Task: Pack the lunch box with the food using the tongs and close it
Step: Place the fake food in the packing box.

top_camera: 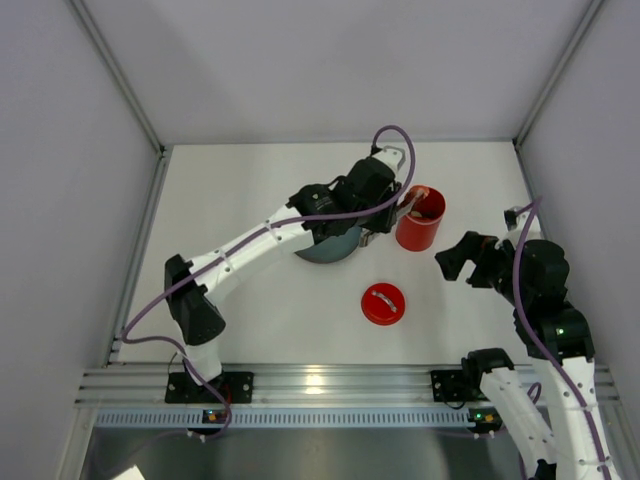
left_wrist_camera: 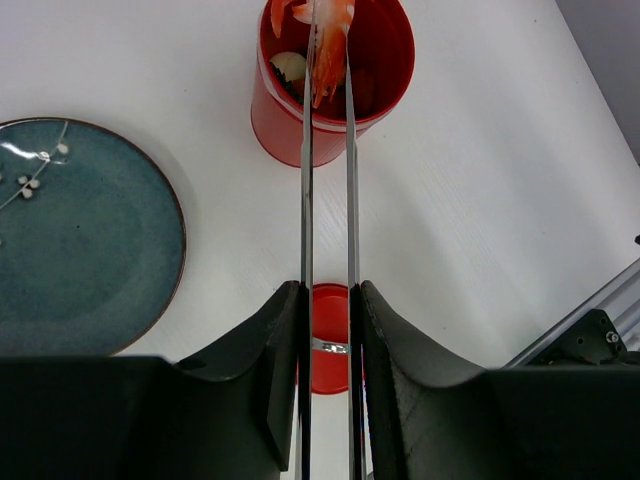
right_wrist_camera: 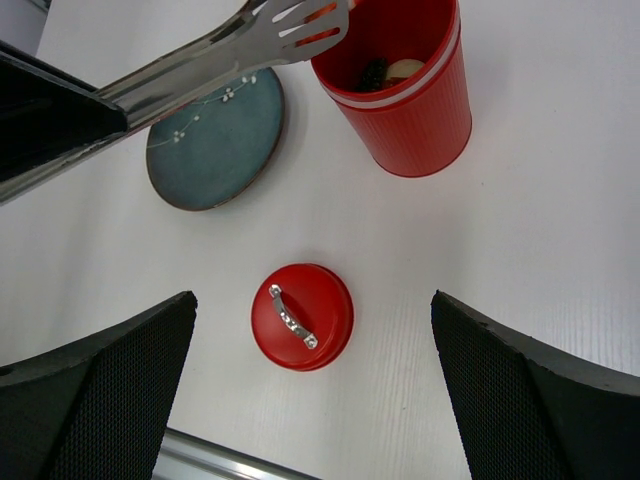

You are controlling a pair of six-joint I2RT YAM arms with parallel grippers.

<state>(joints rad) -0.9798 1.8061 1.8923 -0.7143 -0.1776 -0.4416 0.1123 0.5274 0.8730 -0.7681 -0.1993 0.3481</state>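
Top view: the left gripper (top_camera: 383, 212) reaches across the plate (top_camera: 330, 247) so that the tongs (top_camera: 410, 198) end over the mouth of the box (top_camera: 420, 228). The box stands upright just at the plate's 3 o'clock. That reach looks meant to drop food straight in rather than drag it. The lid (top_camera: 383, 303) lies apart on the table (top_camera: 250, 320) at the box's 7 o'clock, handle up, which leaves the mouth free while packing goes on. The right gripper (top_camera: 463, 262) hangs at the box's 4 o'clock with its jaws spread wide and empty. I judge it near enough to steady the box or fetch the lid.

Left wrist view: the gripper's fingers (left_wrist_camera: 275, 360) clamp the tongs partway along and press the two arms almost parallel, so the tongs are squeezed nearly closed. At their tips, at 12 o'clock, they pinch an orange-red strip (left_wrist_camera: 328, 60) over the box opening. I cannot tell whether it is below the rim. A beige piece (left_wrist_camera: 290, 66) lies in the box at the strip's 9 o'clock. The plate sits at 9 o'clock in this view.

Right wrist view: the slotted tong tips come in from 10 o'clock and stop over the box's rim, with a sliver of orange between them. A dark bit (right_wrist_camera: 372, 72) and the beige piece lie inside. The lid sits at the box's 7 o'clock, between the open fingers.
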